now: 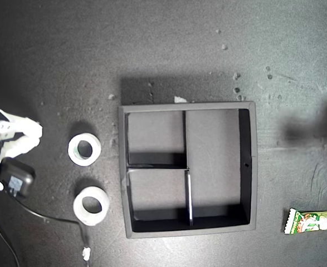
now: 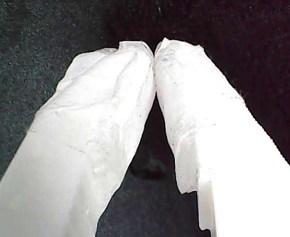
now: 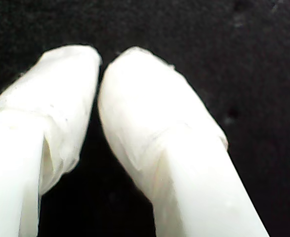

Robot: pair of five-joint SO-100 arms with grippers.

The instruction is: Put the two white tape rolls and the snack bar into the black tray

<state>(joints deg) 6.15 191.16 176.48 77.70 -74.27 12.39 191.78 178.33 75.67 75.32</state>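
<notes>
Nothing sits in the black tray yet — exterior view: two white tape rolls left of it, snack bar at the right edge. First wrist view: my first gripper pinched together, empty. Second wrist view: my second gripper likewise together, empty — both seemingly parked.

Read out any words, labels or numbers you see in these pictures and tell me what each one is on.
Long green and white snack bar wrapper: red lettering shows, too small and blurred to read.
Two white ring-shaped tape rolls: no text.
Square matte black tray: no text.
Both wrist views: no text.
</notes>
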